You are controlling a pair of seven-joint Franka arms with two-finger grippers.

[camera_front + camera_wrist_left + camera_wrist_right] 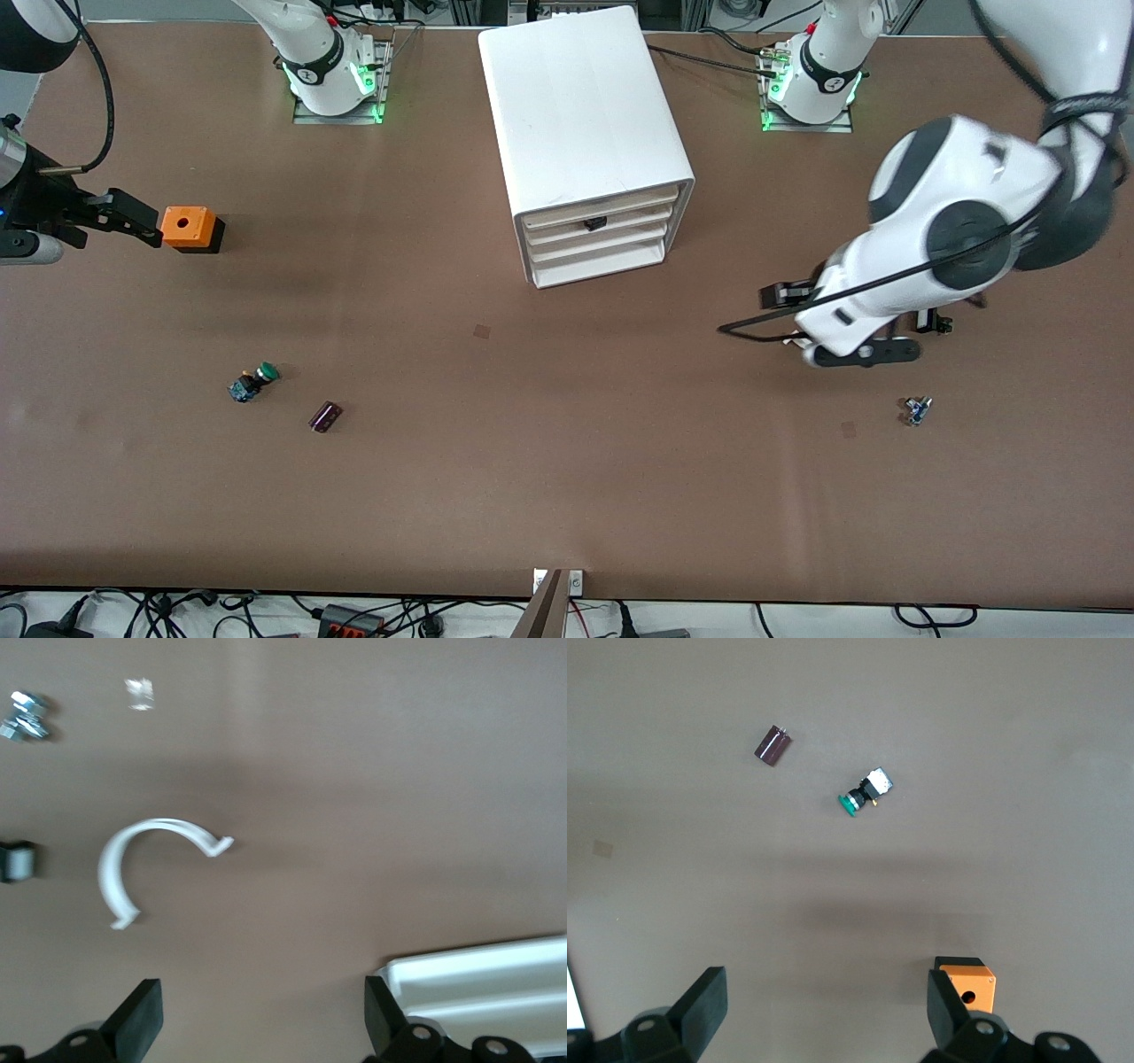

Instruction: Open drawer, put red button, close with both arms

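The white four-drawer cabinet (585,115) stands mid-table near the arms' bases. Its second drawer from the top (602,225) is shut and has a small black handle. A small black part peeks out from under the left arm. My left gripper (780,293) (263,1019) is open and empty over the table between the cabinet and that part. My right gripper (106,217) (824,1010) is open and empty beside an orange box (189,228) at the right arm's end.
A green-capped switch (254,382) (865,792) and a dark maroon block (325,416) (772,745) lie nearer the front camera than the orange box (967,986). Small bolts (917,410) (25,715) lie near the left arm. A white curved clip (155,868) lies under the left wrist.
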